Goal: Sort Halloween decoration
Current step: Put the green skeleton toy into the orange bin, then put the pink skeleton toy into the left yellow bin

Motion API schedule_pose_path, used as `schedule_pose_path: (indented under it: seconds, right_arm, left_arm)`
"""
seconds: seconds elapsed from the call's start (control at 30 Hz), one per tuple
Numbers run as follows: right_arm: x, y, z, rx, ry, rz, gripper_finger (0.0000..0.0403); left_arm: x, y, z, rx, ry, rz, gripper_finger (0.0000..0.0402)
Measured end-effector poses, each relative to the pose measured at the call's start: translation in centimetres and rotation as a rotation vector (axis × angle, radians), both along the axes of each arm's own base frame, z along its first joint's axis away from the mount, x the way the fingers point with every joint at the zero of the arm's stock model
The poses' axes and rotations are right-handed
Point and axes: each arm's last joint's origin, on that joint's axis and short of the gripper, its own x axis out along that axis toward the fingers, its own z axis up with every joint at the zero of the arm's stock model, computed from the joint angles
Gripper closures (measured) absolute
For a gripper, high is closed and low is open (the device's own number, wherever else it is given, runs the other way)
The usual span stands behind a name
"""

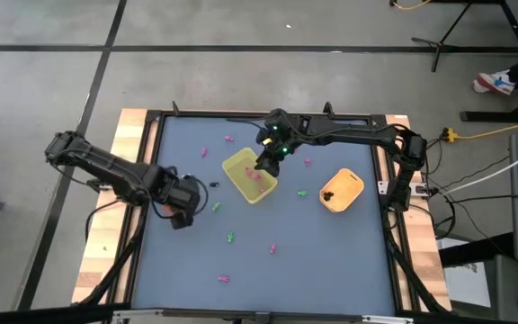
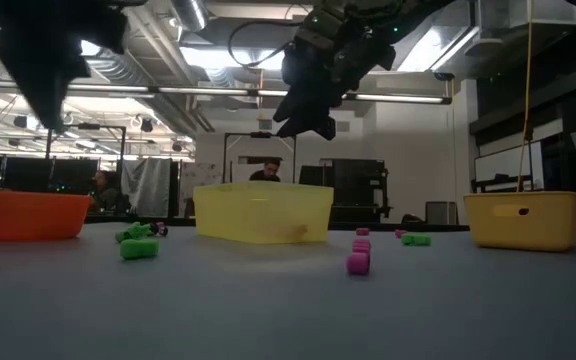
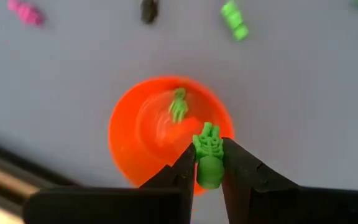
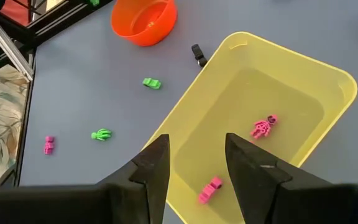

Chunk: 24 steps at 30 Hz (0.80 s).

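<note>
Left gripper [image 3: 209, 163]: on the table's left side, above the orange bowl [image 3: 135, 134]; in the high view the gripper [image 1: 180, 193] hides that bowl. Jaws narrow, pinching a green trinket [image 3: 209, 158] between the fingertips [image 3: 188, 165].
Orange bowl contents: one green figure [image 3: 178, 106] lying on the bottom.
Right gripper [image 4: 196, 163]: reached in to the table's centre, hanging over the right edge of the yellow tray [image 4: 328, 81]. Jaws apart, nothing between them. In the low view it [image 2: 306, 118] hangs clear above the tray [image 2: 263, 210].
Yellow tray contents: two pink pieces, one [image 4: 263, 126] near the middle, one [image 4: 209, 190] close under the gripper's fingers.
Yellow-orange bowl [image 1: 342, 191]: right of the tray, apart from it; a dark piece [image 1: 328, 193] inside.
Loose decoration, high view: pink pieces [image 1: 228, 139] behind the tray; a green one [image 1: 301, 193] between tray and yellow-orange bowl; green [image 1: 229, 238] and pink [image 1: 272, 248] pieces on the front half of the mat; another pink one [image 1: 224, 278] near the front edge.
Loose decoration, right wrist view: a black piece [image 4: 198, 53] just beside the tray's outer wall; two green pieces [image 4: 151, 83] and [image 4: 101, 134] and a pink one [image 4: 48, 144] on the mat.
Low view, foreground: green trinkets [image 2: 138, 245] at left, pink ones [image 2: 358, 258] at centre.
Background: a person [image 2: 264, 171] behind the tray, far back in the room.
</note>
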Motion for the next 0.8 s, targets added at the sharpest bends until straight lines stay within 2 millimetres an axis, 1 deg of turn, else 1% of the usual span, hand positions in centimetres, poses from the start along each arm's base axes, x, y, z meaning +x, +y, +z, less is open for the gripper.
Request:
schedule_pose_path:
  seconds: [0.23, 0.37, 0.57, 0.8]
  right_arm:
    - [-0.01, 0.00, -0.01, 0.000, 0.001, 0.000, 0.0248]
    - [-0.04, 0.01, -0.05, 0.002, 0.005, 0.000, 0.0248]
    - [-0.04, 0.01, -0.05, 0.002, 0.006, 0.000, 0.0248]
    - [-0.04, 0.01, -0.05, 0.002, 0.006, 0.000, 0.0249]
  left_arm:
    - [-0.43, -0.06, -0.01, 0.034, 0.028, 0.007, 0.0363]
    - [-0.54, 0.00, -0.01, 0.034, 0.033, 0.047, 0.0357]
    - [-0.97, 0.16, -0.02, 0.046, 0.063, 0.126, 0.0316]
    - [-0.89, 0.33, 0.02, 0.100, 0.024, 0.185, 0.0260]
